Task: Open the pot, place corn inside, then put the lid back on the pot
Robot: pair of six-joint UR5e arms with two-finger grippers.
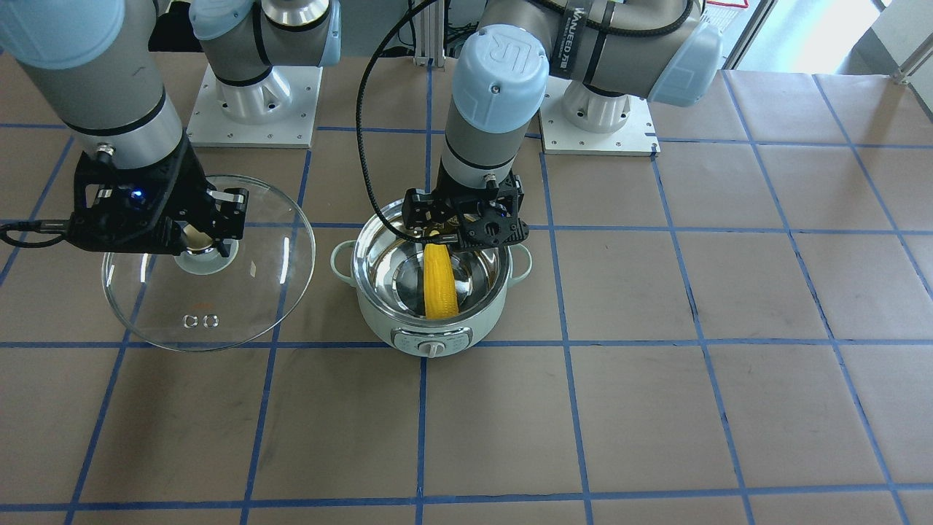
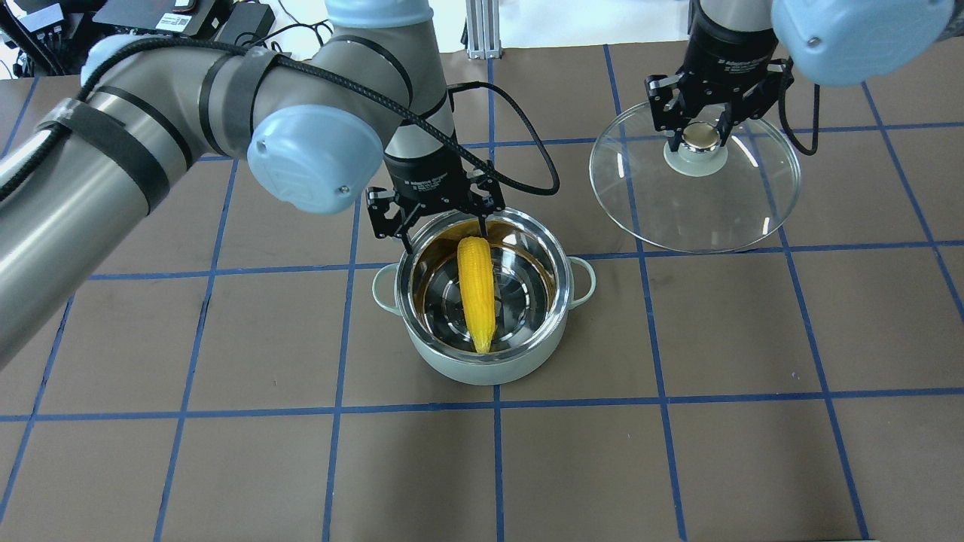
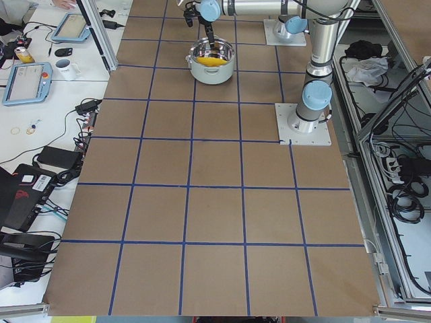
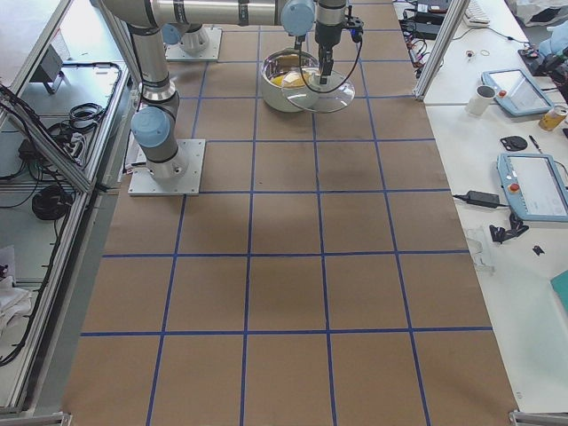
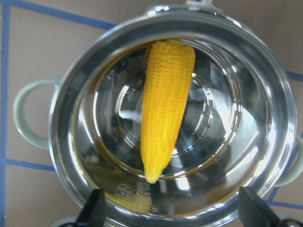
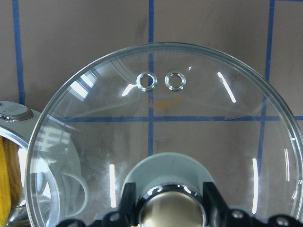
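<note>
1. The left gripper [image 2: 444, 233] hung just above the pot's rim. Its fingertips [image 5: 94, 212] were spread wide, with nothing between them.
2. The corn [image 2: 477, 290] lay loose inside the pot [image 2: 482, 369] on the shiny steel floor. It reached nearly from wall to wall and was clear of both fingertips.
3. The right gripper [image 2: 700, 135] was clamped on the lid's gold cap [image 6: 171, 210], with one of its fingers [image 6: 214, 203] pressed to each side of it.
4. The lid [image 2: 693, 203] hung just beside the pot on the right arm's side, with its two vent rings on the edge farthest from the robot. Its rim was clear of the surface.
5. The pot stood on a brown table [image 2: 678, 452] marked into squares by blue tape [image 2: 497, 467]. Its knob panel faced away from the robot.
6. Behind the pot, the two arms rose from pale base plates [image 1: 255, 102] bolted to the table.
7. Well away from the pot, white benches [image 3: 47, 114] ran along the operators' side. They carried a mug [image 3: 65, 67], tablets [image 3: 25, 84] and loose cables.
</note>
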